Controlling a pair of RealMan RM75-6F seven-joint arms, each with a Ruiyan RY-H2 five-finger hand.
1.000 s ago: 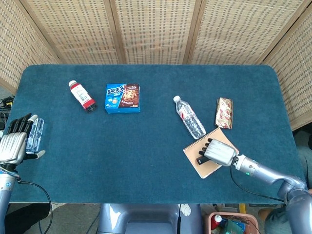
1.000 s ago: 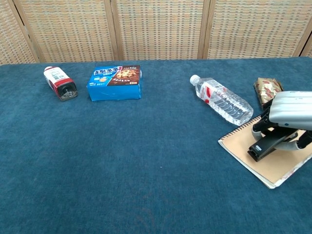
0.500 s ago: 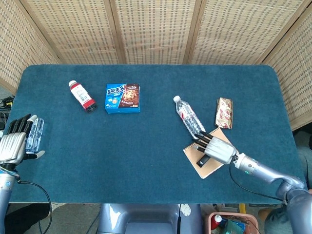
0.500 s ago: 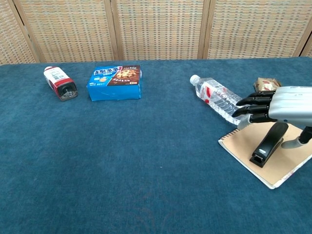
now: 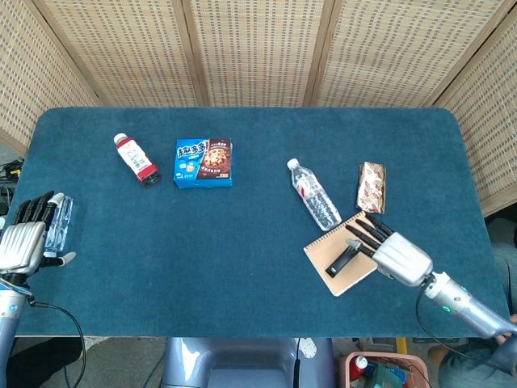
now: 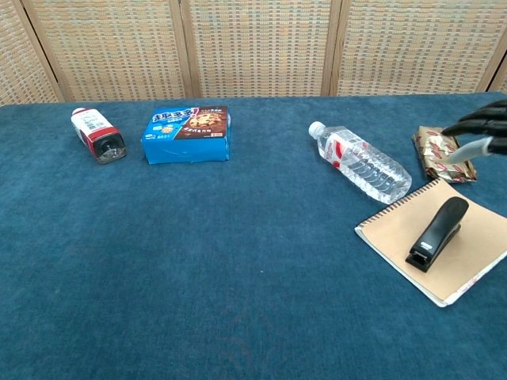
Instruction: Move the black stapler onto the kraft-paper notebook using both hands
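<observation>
The black stapler [image 5: 342, 259] [image 6: 437, 233] lies on the kraft-paper notebook [image 5: 327, 270] [image 6: 401, 228] at the table's front right, with nothing touching it. My right hand [image 5: 393, 252] hovers just right of the stapler, fingers spread and empty; in the chest view only its fingertips [image 6: 479, 124] show at the right edge, above the notebook. My left hand [image 5: 24, 236] rests open at the table's left edge beside a clear glass [image 5: 59, 223], fingers straight, holding nothing.
A water bottle [image 5: 313, 194] [image 6: 360, 162] lies just behind the notebook, with a brown snack packet [image 5: 371, 187] [image 6: 440, 153] to its right. A blue cookie box [image 5: 203, 162] [image 6: 188, 133] and a red-labelled bottle [image 5: 136, 159] [image 6: 98, 134] lie at back left.
My right hand has let go of the stapler, opened its fingers and drawn back to the right and up. The stapler now lies free on the notebook. The left hand has not moved.
</observation>
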